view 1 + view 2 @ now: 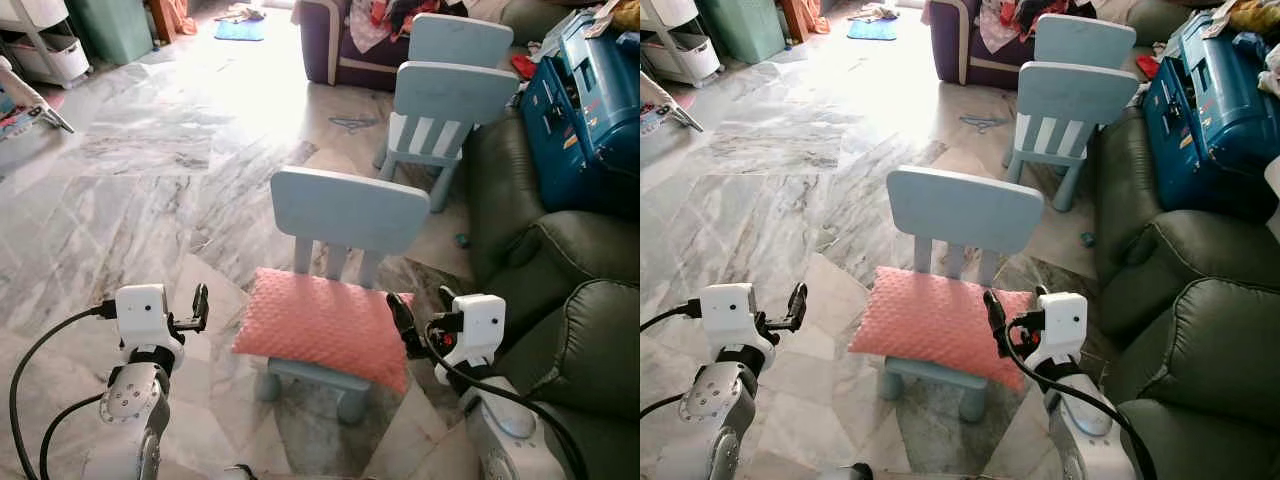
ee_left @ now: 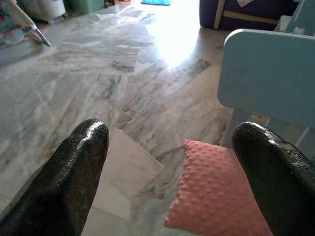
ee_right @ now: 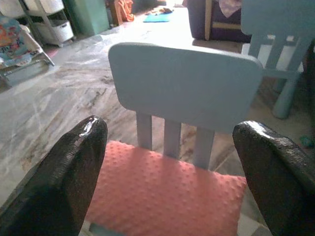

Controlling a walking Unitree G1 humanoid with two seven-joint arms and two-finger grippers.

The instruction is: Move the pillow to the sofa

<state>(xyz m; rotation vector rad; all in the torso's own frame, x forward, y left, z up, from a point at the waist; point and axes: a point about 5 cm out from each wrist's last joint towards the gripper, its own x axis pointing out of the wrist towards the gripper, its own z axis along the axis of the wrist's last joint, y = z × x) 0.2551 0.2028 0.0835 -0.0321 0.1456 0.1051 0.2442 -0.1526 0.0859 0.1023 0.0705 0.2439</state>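
Observation:
A pink dimpled pillow (image 1: 325, 325) lies flat on the seat of a small light-blue chair (image 1: 350, 210) right in front of me. The dark green sofa (image 1: 560, 290) stands just to the chair's right. My left gripper (image 1: 197, 308) hovers open over the floor, a little left of the pillow's left edge (image 2: 216, 196). My right gripper (image 1: 422, 310) is open at the pillow's right end, between chair and sofa, its fingers (image 3: 74, 167) spread wide above the pillow (image 3: 162, 191). Neither gripper holds anything.
Two more light-blue chairs (image 1: 455, 95) stand behind the first. A blue case (image 1: 590, 110) rests on the green sofa's far end. A purple sofa (image 1: 345, 45) sits at the back, white drawers (image 1: 50, 45) at far left. Marble floor (image 1: 150, 180) stretches open to the left.

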